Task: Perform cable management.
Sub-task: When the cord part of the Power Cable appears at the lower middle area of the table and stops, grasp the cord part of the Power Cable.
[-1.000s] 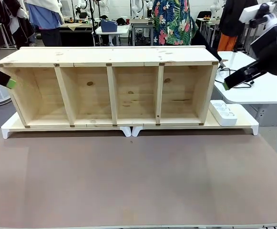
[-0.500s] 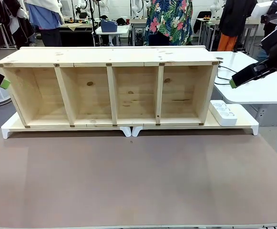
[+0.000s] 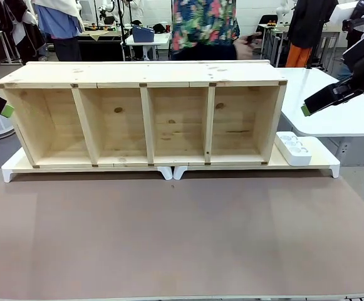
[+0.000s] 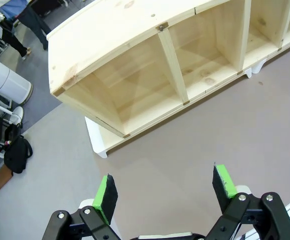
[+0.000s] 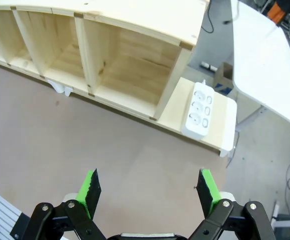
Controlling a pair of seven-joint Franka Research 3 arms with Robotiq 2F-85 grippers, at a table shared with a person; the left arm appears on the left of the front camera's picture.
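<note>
my left tool (image 4: 164, 186) hangs wide and empty at the bottom of its own view, over the brown bench (image 4: 184, 145), with the left end of the shelf (image 4: 135, 35) above it. my right tool (image 5: 148, 186) is just as wide, holding nothing, and looks down on the shelf's right end and the strip (image 5: 198, 111) beside it. i see nothing plugged into the strip.

the cable (image 5: 209, 19) is a thin black line at the top of the right wrist view, in the grey gap between the shelf's back and the white table (image 5: 264, 55). a small dark piece just right of it may be the plug, but it is too small to tell.

in the front view a person's hand (image 3: 247, 44) is blurred behind the shelf, upper middle. i cannot tell what it holds.

i judge this is the opening step, with nothing grasped. the right tool is nearer, so i think it should go to the cable or take it from the hand. a limp cord wants a narrow pinch near the plug, then a path toward the strip.
</note>
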